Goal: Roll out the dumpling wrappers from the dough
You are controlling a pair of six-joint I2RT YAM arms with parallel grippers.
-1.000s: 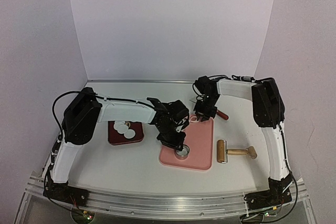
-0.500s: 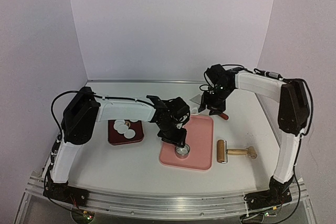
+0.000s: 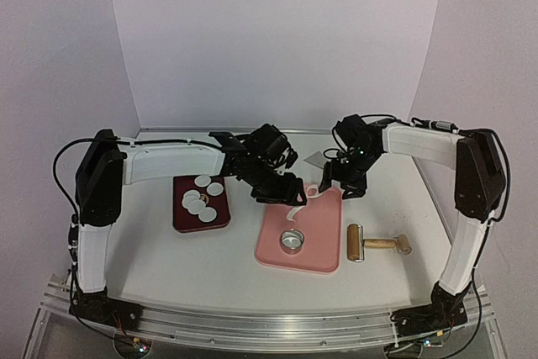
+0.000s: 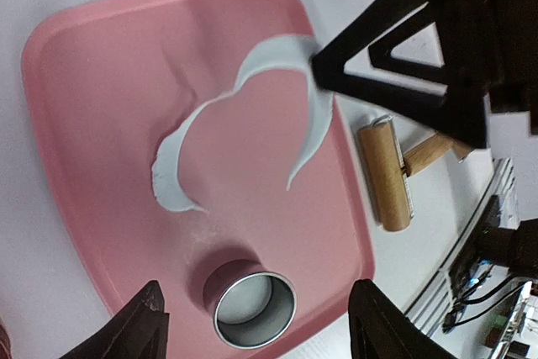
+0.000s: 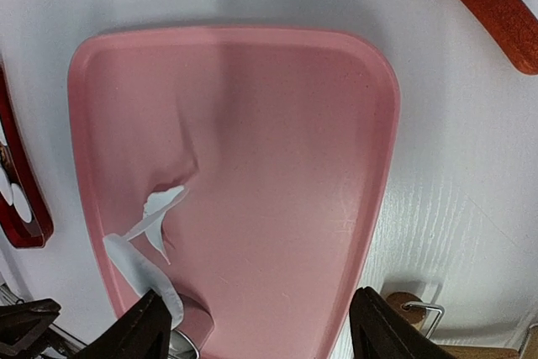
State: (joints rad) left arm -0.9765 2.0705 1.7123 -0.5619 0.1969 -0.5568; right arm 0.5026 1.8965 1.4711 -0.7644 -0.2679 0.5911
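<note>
While my left gripper (image 4: 257, 308) and right gripper (image 5: 256, 308) both hang spread and empty, the ragged dough scrap (image 4: 277, 48) over the pink tray (image 4: 109, 107) clings to the right one and could tear.

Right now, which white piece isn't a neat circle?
The ragged curved white dough scrap over the pink board; the others are flat round discs on the dark red tray.

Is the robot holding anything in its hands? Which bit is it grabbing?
Nothing is held. The left gripper and right gripper are both open above the pink tray; the ring cutter lies on it, and the dough scrap hangs from a fingertip of the right gripper.
</note>
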